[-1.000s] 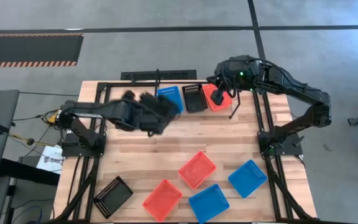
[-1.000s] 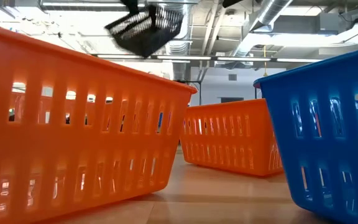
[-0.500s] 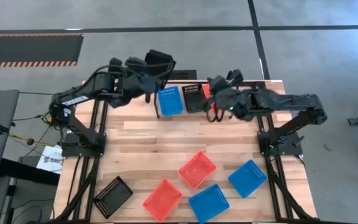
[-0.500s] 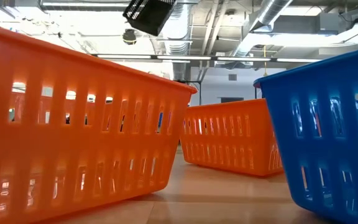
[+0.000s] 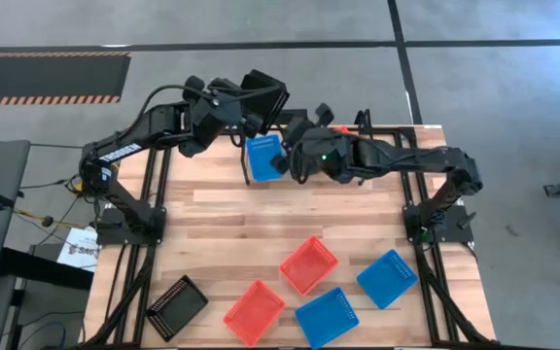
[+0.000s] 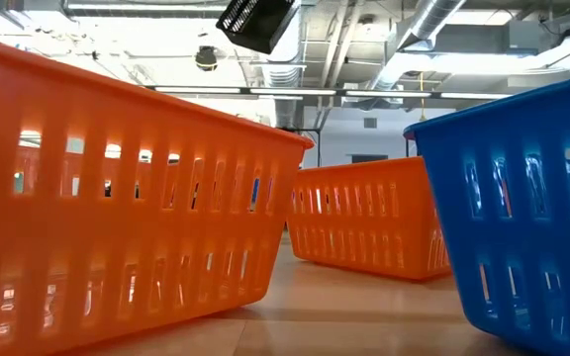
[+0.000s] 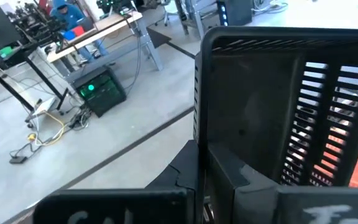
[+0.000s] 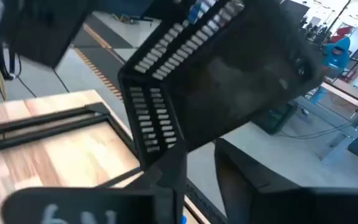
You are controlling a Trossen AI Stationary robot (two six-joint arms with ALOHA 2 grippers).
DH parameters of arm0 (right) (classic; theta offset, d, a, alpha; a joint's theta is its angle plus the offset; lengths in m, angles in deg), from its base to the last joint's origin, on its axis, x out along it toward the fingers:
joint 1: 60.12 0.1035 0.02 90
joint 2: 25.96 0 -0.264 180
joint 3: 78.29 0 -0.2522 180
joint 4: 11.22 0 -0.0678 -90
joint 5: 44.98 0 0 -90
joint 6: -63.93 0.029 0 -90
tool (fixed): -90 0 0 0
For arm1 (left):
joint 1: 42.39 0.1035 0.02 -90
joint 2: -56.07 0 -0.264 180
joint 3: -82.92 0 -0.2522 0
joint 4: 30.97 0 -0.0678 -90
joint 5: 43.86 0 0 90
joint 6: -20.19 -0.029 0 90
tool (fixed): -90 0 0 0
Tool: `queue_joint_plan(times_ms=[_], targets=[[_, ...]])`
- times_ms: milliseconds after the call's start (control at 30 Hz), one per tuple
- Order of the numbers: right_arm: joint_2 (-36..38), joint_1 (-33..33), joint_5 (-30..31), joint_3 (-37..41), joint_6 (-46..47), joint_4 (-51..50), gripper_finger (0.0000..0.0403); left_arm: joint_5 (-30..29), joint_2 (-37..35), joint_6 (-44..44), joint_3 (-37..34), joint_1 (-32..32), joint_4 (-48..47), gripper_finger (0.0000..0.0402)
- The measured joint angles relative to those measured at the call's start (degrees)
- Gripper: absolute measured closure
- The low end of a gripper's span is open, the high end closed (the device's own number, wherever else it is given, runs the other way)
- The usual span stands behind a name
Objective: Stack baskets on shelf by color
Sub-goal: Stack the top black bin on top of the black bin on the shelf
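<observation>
You are still sorting: your left gripper (image 5: 251, 105) is clamping a black basket (image 5: 265, 94) above the shelf (image 5: 261, 118), your right gripper (image 5: 295, 156) is gripping another, and more than five baskets are waiting on the table (image 5: 212, 243).

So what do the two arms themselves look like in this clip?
Both are dark, near-black jointed arms on black metal frame stands at the table's sides. The left arm bears a strip of white lettering and has yellow cabling at its base. The right arm shows a small green light near its gripper end.
</observation>
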Motion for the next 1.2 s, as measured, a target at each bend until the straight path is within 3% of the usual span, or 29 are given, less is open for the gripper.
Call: queue_joint_plan(times_ms=[233, 400, 833, 1200], targets=[[2.3, 0.9, -0.5, -1.9, 0.3, -0.2, 0.0231, 0.0, 0.0, -0.8, 0.0, 0.2, 0.1, 0.0401], [1.4, -0.8, -0.5, -1.8, 1.3, -0.1, 0.0209, 0.0, 0.0, -1.1, 0.0, 0.2, 0.9, 0.0401], [-2.2, -5.4, -10.0, -1.7, 3.0, 5.1, 0.0222, -0.7, -0.2, -0.4, 0.0, 0.2, 0.0, 0.0401], [-0.7, -3.3, -13.3, -1.7, 0.3, 6.3, 0.0224, 0.0, -0.1, 0.3, 0.0, 0.2, 0.4, 0.0401]])
